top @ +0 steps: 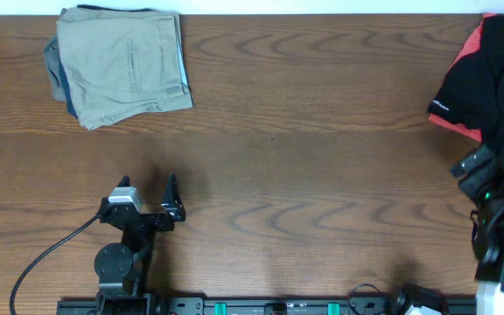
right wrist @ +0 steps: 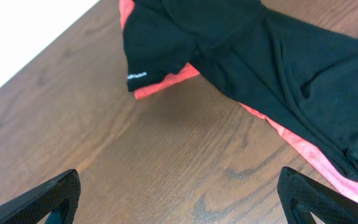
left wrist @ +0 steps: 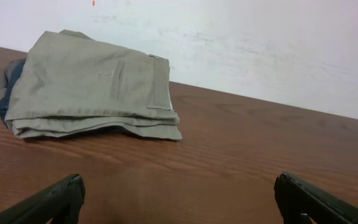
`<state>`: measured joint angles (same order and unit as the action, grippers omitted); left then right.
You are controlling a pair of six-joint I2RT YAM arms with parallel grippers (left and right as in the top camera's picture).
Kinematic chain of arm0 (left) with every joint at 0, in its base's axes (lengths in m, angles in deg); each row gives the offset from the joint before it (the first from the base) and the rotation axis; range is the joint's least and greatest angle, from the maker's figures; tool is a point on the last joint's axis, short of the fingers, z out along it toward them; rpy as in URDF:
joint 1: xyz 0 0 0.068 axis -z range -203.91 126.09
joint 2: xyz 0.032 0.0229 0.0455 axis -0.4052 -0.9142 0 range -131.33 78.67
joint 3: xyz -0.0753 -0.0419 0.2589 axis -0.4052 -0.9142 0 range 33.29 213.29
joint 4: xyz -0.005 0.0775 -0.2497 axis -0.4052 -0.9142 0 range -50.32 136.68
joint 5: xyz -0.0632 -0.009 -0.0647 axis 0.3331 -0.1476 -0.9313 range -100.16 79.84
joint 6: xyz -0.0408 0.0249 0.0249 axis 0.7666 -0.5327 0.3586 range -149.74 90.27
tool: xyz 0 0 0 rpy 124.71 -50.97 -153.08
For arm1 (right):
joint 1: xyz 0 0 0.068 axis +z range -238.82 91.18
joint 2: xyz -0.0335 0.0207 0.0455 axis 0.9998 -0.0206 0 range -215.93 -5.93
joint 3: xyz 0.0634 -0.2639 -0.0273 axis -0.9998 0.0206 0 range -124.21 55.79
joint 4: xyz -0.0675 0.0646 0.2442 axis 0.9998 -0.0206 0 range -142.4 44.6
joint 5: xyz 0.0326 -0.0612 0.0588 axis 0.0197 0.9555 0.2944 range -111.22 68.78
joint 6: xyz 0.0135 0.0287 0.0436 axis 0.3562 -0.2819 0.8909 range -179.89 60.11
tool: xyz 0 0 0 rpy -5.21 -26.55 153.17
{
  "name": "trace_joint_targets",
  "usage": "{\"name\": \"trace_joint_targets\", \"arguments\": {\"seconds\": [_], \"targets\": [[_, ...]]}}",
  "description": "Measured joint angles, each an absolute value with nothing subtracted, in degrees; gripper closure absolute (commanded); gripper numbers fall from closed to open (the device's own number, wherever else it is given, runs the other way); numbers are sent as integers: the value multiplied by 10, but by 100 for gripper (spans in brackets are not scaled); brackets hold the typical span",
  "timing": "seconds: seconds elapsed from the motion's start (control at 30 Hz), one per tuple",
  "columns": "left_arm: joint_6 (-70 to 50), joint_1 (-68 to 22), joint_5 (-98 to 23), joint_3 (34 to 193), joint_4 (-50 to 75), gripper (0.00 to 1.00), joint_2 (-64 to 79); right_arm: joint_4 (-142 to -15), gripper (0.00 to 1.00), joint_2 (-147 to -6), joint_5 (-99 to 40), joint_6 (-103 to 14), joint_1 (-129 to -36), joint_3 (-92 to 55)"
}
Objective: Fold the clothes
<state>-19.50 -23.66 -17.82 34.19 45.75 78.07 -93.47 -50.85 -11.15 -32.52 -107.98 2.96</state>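
Note:
The khaki clothes (top: 121,66) lie folded in a neat stack at the table's far left, and also show in the left wrist view (left wrist: 92,87). My left gripper (top: 147,186) is open and empty over bare table well in front of the stack; its fingers (left wrist: 179,199) are wide apart. My right gripper (top: 472,166) is at the right edge, open and empty (right wrist: 179,199), just short of a black garment.
A dark blue denim garment (top: 58,83) lies under the khaki stack, peeking out at its left (left wrist: 8,87). A black garment (top: 488,61) lies over a coral-red one (right wrist: 166,87) at the far right. A white wall (left wrist: 260,43) runs behind the table.

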Motion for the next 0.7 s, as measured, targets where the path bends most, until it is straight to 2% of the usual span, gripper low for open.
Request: {"name": "trace_joint_targets", "arguments": {"seconds": [0.2,0.43,0.7], "targets": [[-195,-237,-177,342,457,2,781,-935,1,-410,-111,-325,-1065,112],[-195,-237,-176,343,456,2,781,-959,1,-291,-112,-325,-984,231],[-195,-237,-176,343,456,2,781,-1015,1,-235,-109,-325,-965,308]]}}
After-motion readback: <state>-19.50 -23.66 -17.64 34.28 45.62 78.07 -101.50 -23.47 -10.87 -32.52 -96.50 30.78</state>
